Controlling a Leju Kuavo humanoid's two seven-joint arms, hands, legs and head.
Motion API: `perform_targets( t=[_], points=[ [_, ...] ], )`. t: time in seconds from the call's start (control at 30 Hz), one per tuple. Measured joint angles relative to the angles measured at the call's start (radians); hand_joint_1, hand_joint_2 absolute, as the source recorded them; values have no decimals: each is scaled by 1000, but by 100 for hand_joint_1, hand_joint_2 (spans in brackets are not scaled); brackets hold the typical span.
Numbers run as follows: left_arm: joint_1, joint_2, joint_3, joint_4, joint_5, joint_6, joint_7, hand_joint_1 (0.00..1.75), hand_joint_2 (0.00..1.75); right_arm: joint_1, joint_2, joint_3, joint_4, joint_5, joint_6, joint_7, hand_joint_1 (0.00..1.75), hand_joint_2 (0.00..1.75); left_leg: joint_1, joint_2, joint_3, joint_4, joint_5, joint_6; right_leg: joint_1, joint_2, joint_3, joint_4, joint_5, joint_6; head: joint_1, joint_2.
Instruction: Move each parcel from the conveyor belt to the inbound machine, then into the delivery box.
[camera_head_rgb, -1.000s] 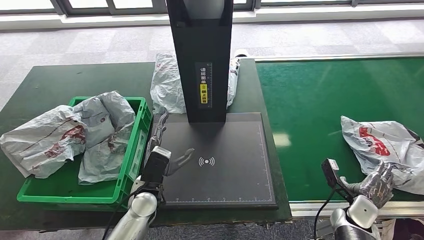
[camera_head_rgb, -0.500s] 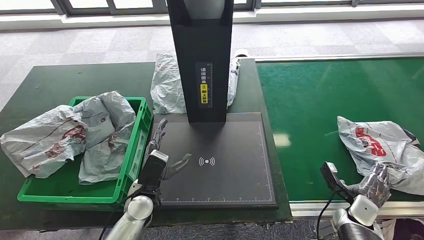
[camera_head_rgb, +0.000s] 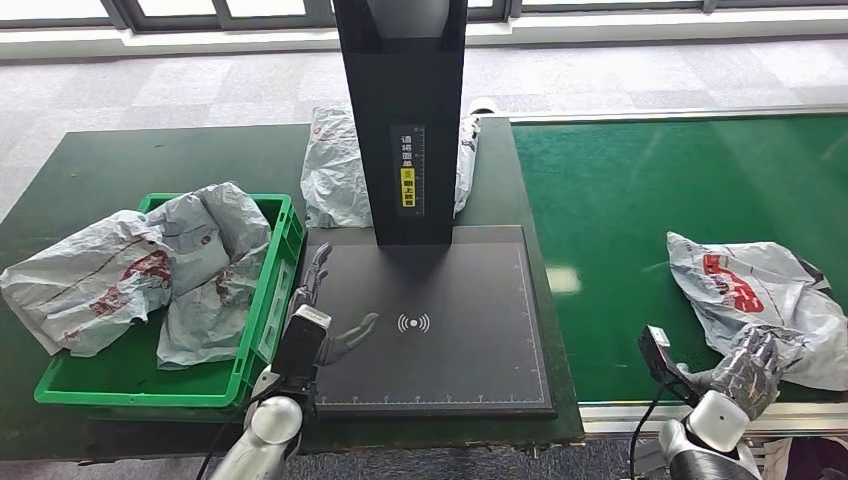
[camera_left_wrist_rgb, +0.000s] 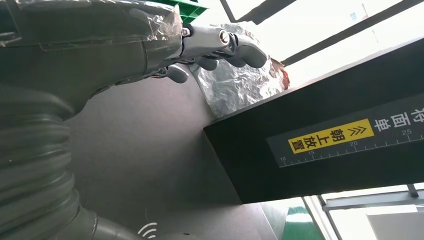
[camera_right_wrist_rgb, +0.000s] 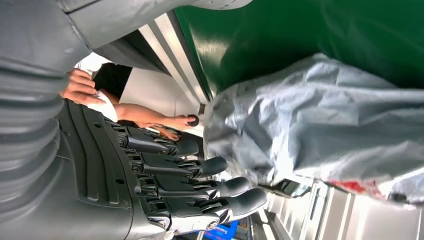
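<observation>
Grey plastic parcel (camera_head_rgb: 760, 300) lay at right of head frame on conveyor belt (camera_head_rgb: 640, 210), right hand (camera_head_rgb: 748, 368) beside it, fingers apart. Green delivery box (camera_head_rgb: 262, 330) already held parcels; inbound machine (camera_head_rgb: 440, 330) bare, left hand (camera_head_rgb: 325, 310) open. Right wrist view: person's hand (camera_right_wrist_rgb: 82, 87) beyond belt.

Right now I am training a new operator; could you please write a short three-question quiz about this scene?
1. True or false: the parcel lies on the conveyor belt.
2. The delivery box is which colour? A red, B green, C blue.
3. Fill in: the left hand, fingers spread, holds nothing over the ____ machine.
Key: 1 true. 2 B. 3 inbound. The right hand is at the parcel's near edge; a grip cannot be confirmed.
</observation>
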Motion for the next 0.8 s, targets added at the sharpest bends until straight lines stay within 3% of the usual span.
perform_targets(
  t=[0.43, 0.8],
  points=[
    [12, 2, 0, -6, 7, 6, -4, 0, 175, 34, 0, 59, -132, 0, -4, 16, 0, 175, 0, 0, 0, 0, 0, 0, 0, 0, 0, 0, 0, 0, 0, 0],
    [12, 2, 0, -5, 24, 1, -9, 0, 175, 56, 1, 59, -165, 0, 95, 38, 0, 175, 0, 0, 0, 0, 0, 0, 0, 0, 0, 0, 0, 0, 0, 0]
  ],
)
